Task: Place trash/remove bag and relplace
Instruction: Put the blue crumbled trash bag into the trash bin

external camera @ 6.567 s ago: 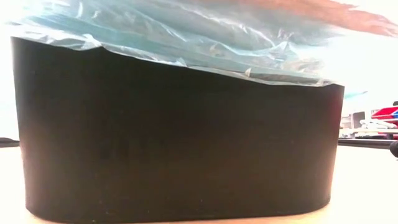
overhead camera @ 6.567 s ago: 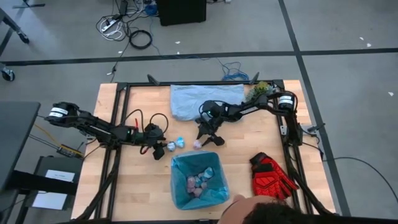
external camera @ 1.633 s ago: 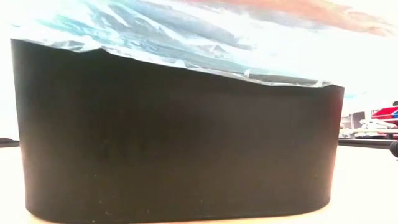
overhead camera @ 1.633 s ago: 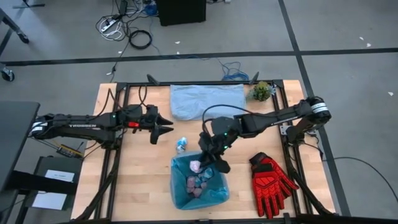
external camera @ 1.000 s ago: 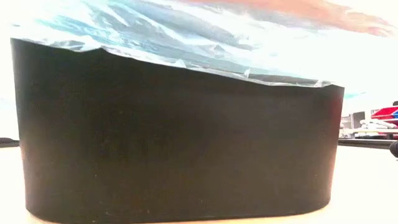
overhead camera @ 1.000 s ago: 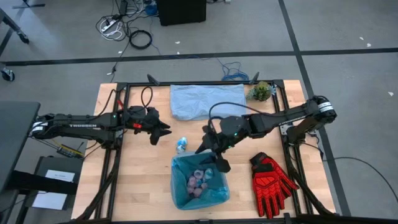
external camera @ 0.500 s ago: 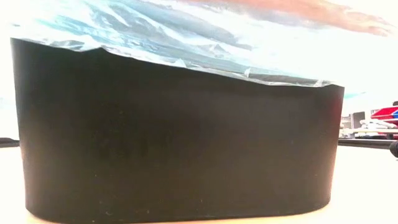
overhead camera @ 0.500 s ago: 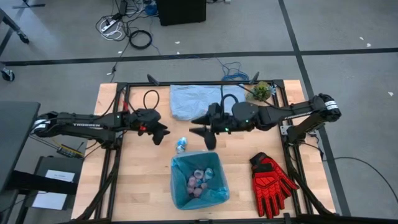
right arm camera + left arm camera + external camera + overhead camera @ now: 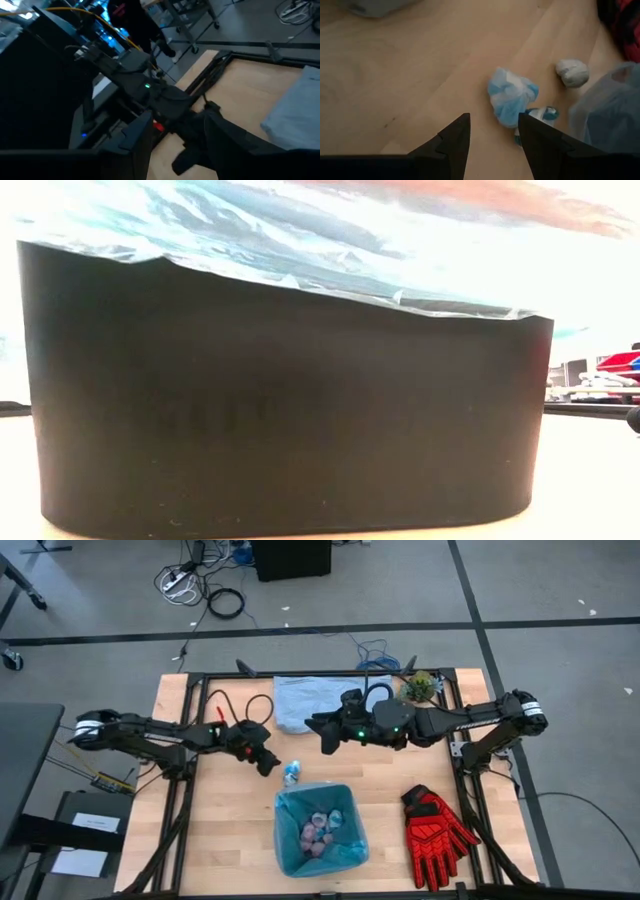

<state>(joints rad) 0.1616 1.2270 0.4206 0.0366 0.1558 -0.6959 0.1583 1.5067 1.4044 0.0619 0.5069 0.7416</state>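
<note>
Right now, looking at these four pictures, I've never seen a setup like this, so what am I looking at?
Two dark robot arms work at a wooden table. One camera looks down from above, one sits at table height behind the black bin, and one rides on each wrist. The bin's translucent cyan plastic liner holds crumpled paper wads; a few more wads lie outside. The left gripper hovers by those, fingers open, holding nothing. The right gripper is also empty. A red work glove, a pale grey-blue bag and a small green plant also lie there.
</note>
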